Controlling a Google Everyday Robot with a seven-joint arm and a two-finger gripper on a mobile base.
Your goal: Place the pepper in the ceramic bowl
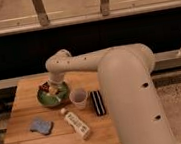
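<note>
The ceramic bowl, round, shallow and dark green, sits on the wooden table near its back middle. My gripper hangs right over the bowl at the end of the white arm. Something red and green lies in the bowl under the gripper; it looks like the pepper, mostly hidden by the gripper.
A small pale paper cup stands just right of the bowl. A black rectangular object lies right of the cup. A white bottle lies in front. A blue sponge lies at the front left. A dark wall and rail run behind the table.
</note>
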